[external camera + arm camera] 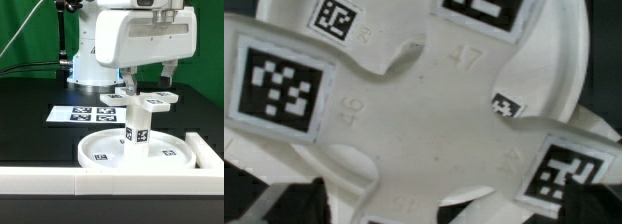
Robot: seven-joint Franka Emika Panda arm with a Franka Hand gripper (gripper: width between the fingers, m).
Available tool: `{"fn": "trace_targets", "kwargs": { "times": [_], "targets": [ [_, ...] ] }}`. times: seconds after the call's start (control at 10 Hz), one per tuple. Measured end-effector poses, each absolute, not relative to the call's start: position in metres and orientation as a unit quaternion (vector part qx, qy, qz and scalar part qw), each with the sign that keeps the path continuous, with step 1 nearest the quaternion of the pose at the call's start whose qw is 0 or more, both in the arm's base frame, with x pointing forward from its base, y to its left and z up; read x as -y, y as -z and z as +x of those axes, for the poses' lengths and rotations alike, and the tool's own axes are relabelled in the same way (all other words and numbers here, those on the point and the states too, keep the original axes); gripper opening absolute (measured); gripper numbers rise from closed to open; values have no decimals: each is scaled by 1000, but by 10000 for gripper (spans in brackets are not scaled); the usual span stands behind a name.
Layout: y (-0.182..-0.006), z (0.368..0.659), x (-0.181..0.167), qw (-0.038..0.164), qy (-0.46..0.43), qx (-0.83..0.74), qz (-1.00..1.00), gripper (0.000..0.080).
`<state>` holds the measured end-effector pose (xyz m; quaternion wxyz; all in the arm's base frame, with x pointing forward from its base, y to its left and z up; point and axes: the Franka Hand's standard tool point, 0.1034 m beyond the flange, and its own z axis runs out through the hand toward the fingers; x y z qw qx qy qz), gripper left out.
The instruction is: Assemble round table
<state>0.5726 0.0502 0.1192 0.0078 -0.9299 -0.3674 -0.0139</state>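
The large rimmed round disc (135, 152) lies flat on the black surface (30, 110), near the front, just beside the long white border wall (60, 180). The short cylindrical post (137, 128) stands upright at its middle, and the cross-shaped piece (140, 99) sits on top of the post, its tagged arms spread level. The claw (148, 72) hangs directly above the cross with its fingers apart, holding nothing; one fingertip looks close to an arm of the cross on the exterior view's left. The wrist view looks straight down on the cross (411, 110), filling the picture. The marker board (88, 113) lies farther back, to the exterior view's left. The risk, as I judge it: if the cross is only resting and not screwed home, a fingertip catching an arm could tilt it or knock it off, or nudge the post out of true.
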Motion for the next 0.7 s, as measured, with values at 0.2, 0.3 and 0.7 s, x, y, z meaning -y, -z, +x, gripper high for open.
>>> {"fn": "trace_targets", "kwargs": {
  "times": [0.2,0.3,0.7],
  "targets": [
    [-119,573,-48,3,13,425,-905,649],
    [-119,573,-47,3,13,441,-897,649],
    [-112,569,-42,-4,15,522,-853,649]
  ]
}}
